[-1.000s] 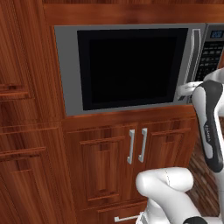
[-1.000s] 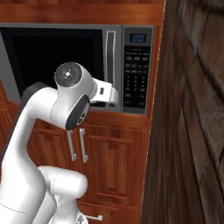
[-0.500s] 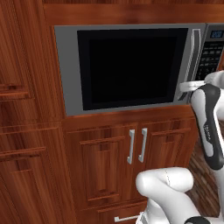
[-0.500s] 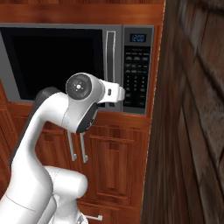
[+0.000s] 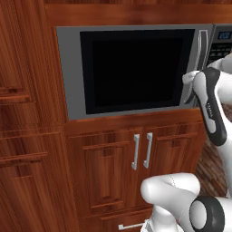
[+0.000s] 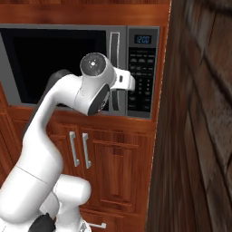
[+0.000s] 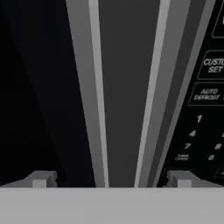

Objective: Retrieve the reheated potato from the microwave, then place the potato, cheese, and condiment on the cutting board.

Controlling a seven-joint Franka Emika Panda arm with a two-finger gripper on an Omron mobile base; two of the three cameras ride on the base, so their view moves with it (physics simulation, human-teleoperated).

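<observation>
The microwave [image 5: 136, 68] is built into wooden cabinets, and its black glass door is shut. Its curved silver handle [image 5: 199, 59] runs down the door's right side, next to the button panel [image 6: 142, 72]. In the hand view my gripper [image 7: 111, 178] is open and close up against the handle [image 7: 127, 87], which lies between the two fingertips [image 7: 41, 178] without being gripped. In the base views my white hand [image 5: 188, 79] is at the handle's lower half. The potato is hidden behind the dark door. Cheese, condiment and cutting board are out of view.
Below the microwave are two cabinet doors with vertical silver pulls [image 5: 141, 150] and a drawer pull [image 5: 131, 225] lower down. A tall wooden side wall [image 6: 199, 136] stands close on the right. More wooden cabinet fronts [image 5: 22, 113] stand to the left.
My hand has moved up and in toward the microwave's handle, and the wrist has swung right in the right base view. The jaws stay wide. The door has not moved.
</observation>
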